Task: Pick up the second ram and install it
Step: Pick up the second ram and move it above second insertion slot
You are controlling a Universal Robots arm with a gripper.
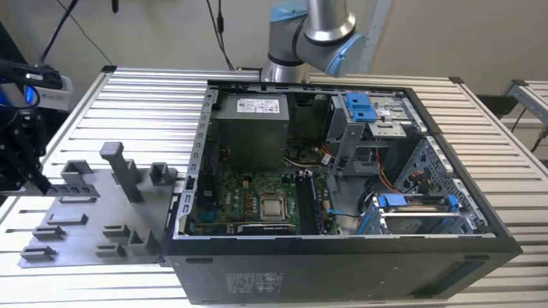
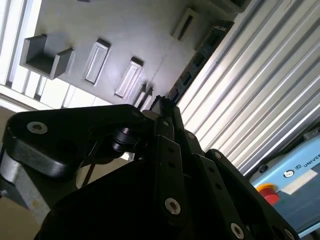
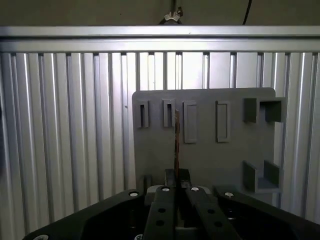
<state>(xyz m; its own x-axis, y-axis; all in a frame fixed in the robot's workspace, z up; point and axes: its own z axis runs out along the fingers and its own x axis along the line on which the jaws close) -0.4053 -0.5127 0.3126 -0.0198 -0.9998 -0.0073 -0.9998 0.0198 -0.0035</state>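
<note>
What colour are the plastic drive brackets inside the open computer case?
The drive brackets are blue, clearest in the exterior view.

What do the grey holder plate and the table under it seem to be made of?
The holder plate: probably plastic, matt grey, with moulded-looking slots and blocks. The table: apparently metal, likely aluminium, judging by its bright ribbed slats with a sheen.

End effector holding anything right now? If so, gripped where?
Yes. The end effector is shut on the second ram, pinched at one end. The rest of the stick projects past the fingertips, seen against the grey holder plate.
</note>
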